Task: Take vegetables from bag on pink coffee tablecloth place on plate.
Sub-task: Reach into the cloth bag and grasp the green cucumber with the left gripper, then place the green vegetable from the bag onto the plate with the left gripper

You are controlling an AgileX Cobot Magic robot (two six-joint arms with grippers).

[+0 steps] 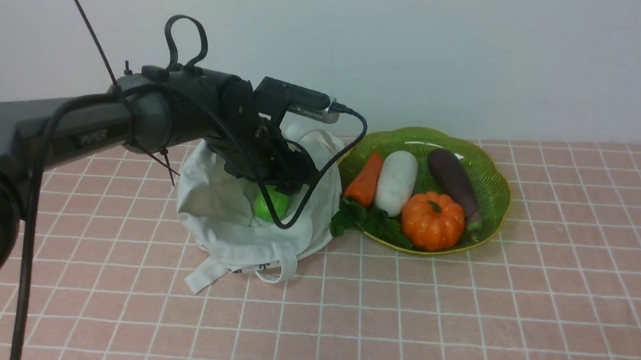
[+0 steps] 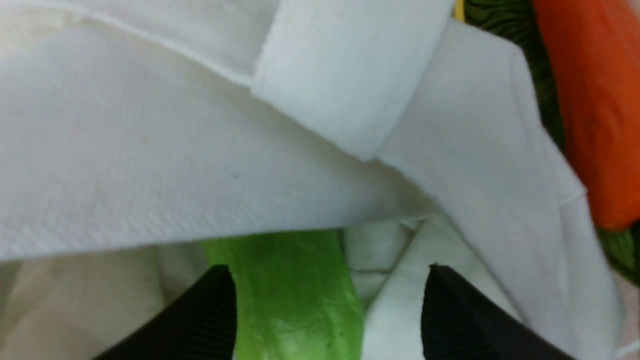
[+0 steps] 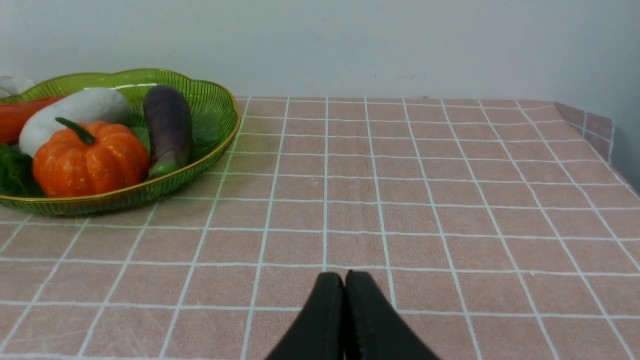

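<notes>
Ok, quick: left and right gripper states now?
Left gripper: open inside the bag, green vegetable between its jaws, not clamped.
Right gripper: shut, holding nothing.

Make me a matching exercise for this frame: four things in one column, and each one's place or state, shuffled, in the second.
Column one:
1. gourd
2. pumpkin
3. left pincer
4. right pincer

Column two:
A. shut, above the tablecloth
B. on the plate
C. open, inside the bag
D. green, lying in the bag

Pairs: 1-D, 2-B, 3-C, 4-A
</notes>
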